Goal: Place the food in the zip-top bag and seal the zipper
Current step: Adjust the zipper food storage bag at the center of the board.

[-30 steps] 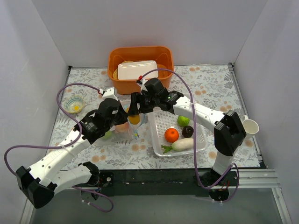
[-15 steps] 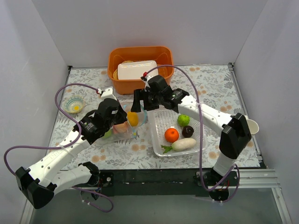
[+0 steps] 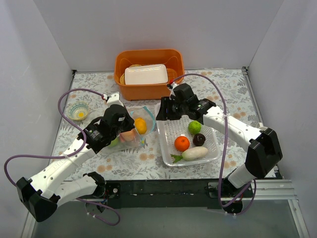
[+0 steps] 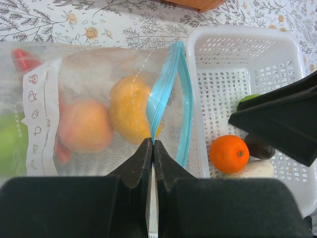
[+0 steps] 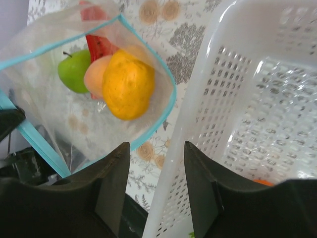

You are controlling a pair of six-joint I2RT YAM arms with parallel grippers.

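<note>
1. Since a second ago, the right end effector (image 3: 164, 112) has swung off the bag (image 4: 89, 99) toward 3 o'clock and now hangs over the 10 o'clock corner of the basket (image 3: 169, 130). The mango (image 4: 130, 115) that was at its jaws now lies in the bag.
2. Its jaws stand moderately apart with nothing between them.
3. The left end effector (image 4: 152, 148) is pinched tight on the zipper (image 4: 166, 84), holding the mouth up and open.
4. The bag lies on the desk (image 3: 233, 82) just at 9 o'clock of the basket. It holds the mango, a peach (image 4: 85, 125), a green apple (image 5: 74, 71) and a long red pepper.
5. In the basket are an orange (image 3: 182, 143), a second apple (image 3: 194, 127), a dark fruit (image 3: 199, 139) and a radish (image 3: 193, 153).
6. The bag looks thin, limp and slick, so the stiffer zipper strip is the best hold. The toys seem light, hard and smooth, so they are likely to roll; grip the round ones across the middle and the radish across its body.
7. The label (image 4: 35, 114) is white and shows small icons and fine print too small to read. No brand shows.
</note>
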